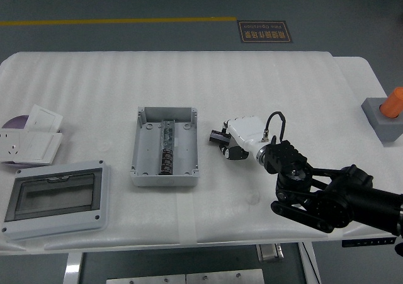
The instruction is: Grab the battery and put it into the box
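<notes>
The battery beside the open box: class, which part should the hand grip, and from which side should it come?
Grip the battery across its narrow width, coming from above on the right. It seems a small dark block lying flat on the table, right of the box; the right hand already curls over it. Whether it is grasped cannot be told.

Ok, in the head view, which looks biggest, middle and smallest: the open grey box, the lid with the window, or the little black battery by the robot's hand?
1. Lid with the window: looks biggest, though it lies nearer the camera, which may flatter it.
2. Open grey box: a bit smaller.
3. Battery: by far the smallest, partly hidden by the right hand.
</notes>
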You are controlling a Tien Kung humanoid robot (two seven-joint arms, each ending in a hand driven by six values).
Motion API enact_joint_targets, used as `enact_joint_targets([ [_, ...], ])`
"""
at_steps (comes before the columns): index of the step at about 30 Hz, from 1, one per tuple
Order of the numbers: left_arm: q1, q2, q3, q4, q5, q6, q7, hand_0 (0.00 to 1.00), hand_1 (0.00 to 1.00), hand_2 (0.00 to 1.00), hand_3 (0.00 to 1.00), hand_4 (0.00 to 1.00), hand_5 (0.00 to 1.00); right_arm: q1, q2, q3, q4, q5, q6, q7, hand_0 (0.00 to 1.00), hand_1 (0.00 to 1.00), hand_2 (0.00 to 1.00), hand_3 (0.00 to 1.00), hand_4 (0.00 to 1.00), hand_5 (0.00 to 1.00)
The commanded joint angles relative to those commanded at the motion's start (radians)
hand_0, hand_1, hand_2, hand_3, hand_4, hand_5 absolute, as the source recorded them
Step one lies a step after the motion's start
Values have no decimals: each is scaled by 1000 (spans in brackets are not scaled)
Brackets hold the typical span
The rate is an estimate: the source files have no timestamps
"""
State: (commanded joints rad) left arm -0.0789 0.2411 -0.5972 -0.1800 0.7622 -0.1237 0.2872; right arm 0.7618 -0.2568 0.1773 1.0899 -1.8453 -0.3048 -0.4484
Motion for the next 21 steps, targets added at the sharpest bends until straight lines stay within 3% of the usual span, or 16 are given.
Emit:
enact_joint_targets([
  [14, -2, 1, 4, 0, -5, -2, -3, 638, 677, 584, 584, 518, 627, 7, 2, 6, 6, 14, 5, 11, 342, 474, 486, 633, 567, 400],
  [21, -3, 1, -4, 0, 0, -6, 3, 637, 676, 584, 584, 520, 625, 10, 0, 16, 6, 32, 47, 18, 344, 472, 483, 632, 586, 413],
])
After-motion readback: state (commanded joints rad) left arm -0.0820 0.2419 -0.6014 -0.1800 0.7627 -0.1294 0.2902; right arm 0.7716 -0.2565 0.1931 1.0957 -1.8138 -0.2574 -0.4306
